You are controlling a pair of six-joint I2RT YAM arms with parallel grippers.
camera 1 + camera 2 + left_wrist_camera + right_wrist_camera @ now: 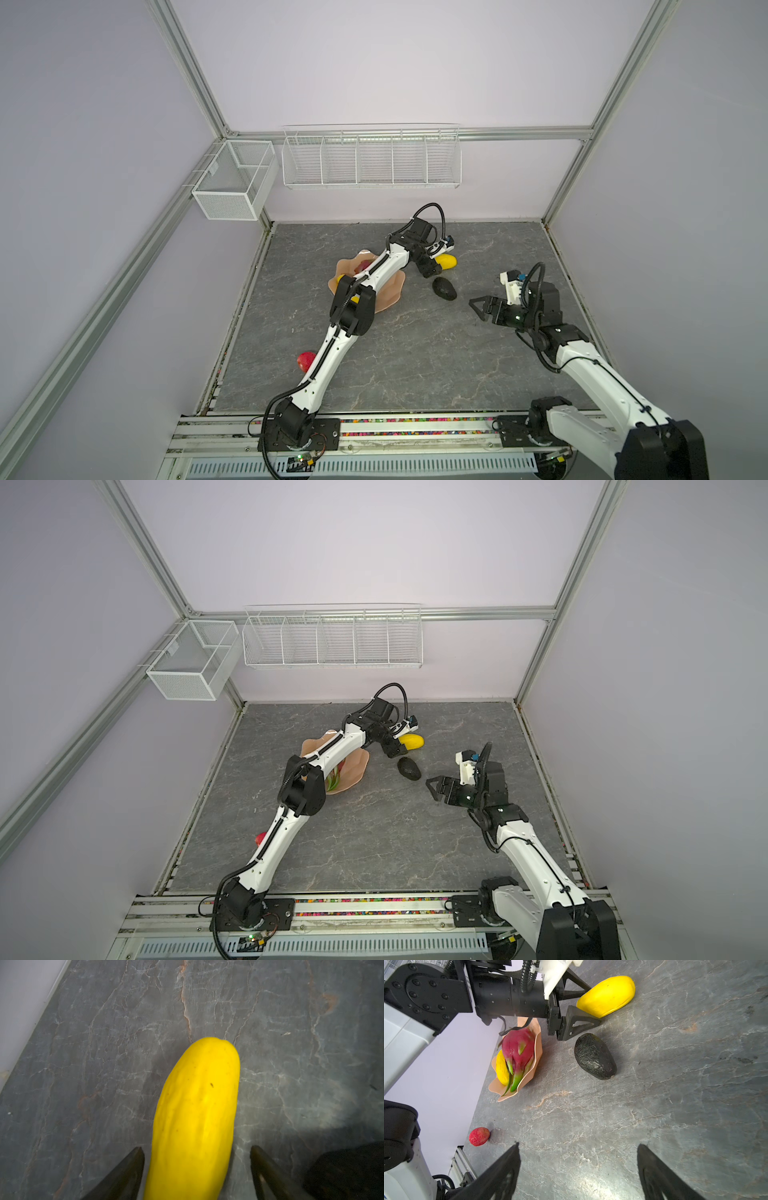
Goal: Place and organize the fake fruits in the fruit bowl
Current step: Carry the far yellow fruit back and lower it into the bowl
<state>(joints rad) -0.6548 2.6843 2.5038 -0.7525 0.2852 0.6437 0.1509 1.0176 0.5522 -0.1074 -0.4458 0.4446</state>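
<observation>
The peach-pink fruit bowl (536, 1043) sits on the grey marbled tabletop (415, 353) toward its left rear, partly covered in both top views by the left arm reaching across it. The bowl contains the magenta dragon fruit (518, 1049) with its green tips pointing toward the rim, and one yellow mango-like fruit (501, 1069) lying against the dragon fruit's side. The second yellow mango-like fruit (197, 1115) lies on the tabletop to the right of the bowl. The left gripper (197, 1167) straddles its near end with the jaws spread, one finger on each side; a narrow gap shows between each fingertip and the fruit's skin, so the fruit is not clamped. The blackish avocado (444, 289) rests on the tabletop just beside the left gripper, nearer the front of the table than the second yellow fruit. The small red strawberry (479, 1136) lies apart from the others in the front-left part of the tabletop, beside the left arm's lower link. The right gripper (478, 307) hovers above bare tabletop to the right of the avocado, jaws wide apart and holding nothing. One white wire basket hangs on the rear wall and another on the left wall.
</observation>
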